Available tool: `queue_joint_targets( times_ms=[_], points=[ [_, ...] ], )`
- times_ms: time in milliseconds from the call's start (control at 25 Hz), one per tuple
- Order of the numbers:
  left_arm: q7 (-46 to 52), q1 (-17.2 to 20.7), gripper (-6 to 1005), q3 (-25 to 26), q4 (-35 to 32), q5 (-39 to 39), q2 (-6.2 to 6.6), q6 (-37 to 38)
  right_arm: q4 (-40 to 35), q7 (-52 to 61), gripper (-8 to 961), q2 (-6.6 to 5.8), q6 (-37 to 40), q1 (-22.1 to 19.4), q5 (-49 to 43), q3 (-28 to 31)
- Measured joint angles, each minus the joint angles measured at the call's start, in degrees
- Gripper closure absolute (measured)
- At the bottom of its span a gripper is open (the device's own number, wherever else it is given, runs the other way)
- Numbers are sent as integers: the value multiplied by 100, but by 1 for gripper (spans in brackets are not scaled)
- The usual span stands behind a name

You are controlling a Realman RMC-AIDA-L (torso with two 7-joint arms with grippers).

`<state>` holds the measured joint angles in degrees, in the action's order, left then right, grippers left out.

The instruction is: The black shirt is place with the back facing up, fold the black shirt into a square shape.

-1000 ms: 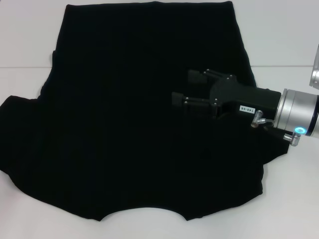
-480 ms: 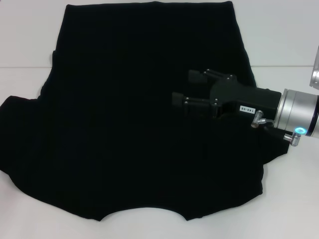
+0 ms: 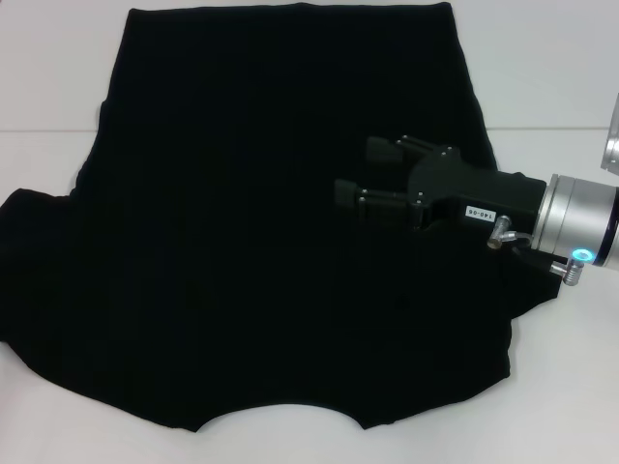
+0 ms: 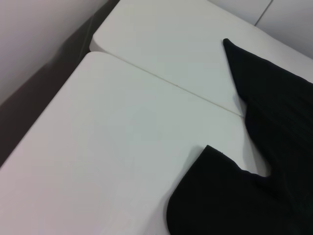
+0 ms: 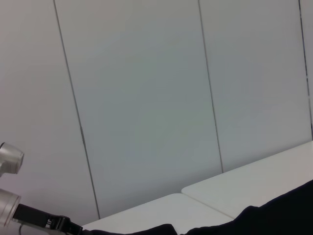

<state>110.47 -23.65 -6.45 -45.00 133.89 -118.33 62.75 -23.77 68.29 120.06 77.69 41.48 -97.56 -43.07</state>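
One item count: you have a single black shirt (image 3: pixel 271 232) spread flat on the white worktop (image 3: pixel 551 68), plain side up, no lettering visible to you.
Near edge: the curved neckline notch sits closest to you, low centre in the head view, so the collar end points at the robot.
Sleeves: one sleeve fans out on the robot's left; the sleeve on the right is partly under the right arm. In the left wrist view you see the left sleeve tip and the shirt's side edge (image 4: pixel 254 171) lying on the worktop.
Right gripper: right gripper (image 3: pixel 368 172) hangs over the shirt's right half, pointing toward the robot's left, wrist over the shirt's right edge. Its two fingers are spread apart, with nothing between them. It does not touch the fabric.
Left gripper: out of sight in the head view, but visible at the lower left of the right wrist view; its camera looks at the worktop (image 4: pixel 122 147) beside the left sleeve.
Far edge: the straight hem lies farthest from you, near the top of the head view.
Worktop seam: a seam line crosses the worktop and runs under the shirt's far half.
Background: a pale panelled wall (image 5: pixel 146 98) behind the worktop, right wrist view.
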Motion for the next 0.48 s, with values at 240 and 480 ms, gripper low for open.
queue_joint_targets(
  times_ms=[240, 480],
  points=[
    [-6, 1, 981, 4, 0, -3, 3, 77, 4, 0, 37, 0, 0, 13, 0, 0],
    [-10, -42, 979, 1, 5, -97, 13, 312, 5, 0, 37, 0, 0, 27, 0, 0]
  ],
)
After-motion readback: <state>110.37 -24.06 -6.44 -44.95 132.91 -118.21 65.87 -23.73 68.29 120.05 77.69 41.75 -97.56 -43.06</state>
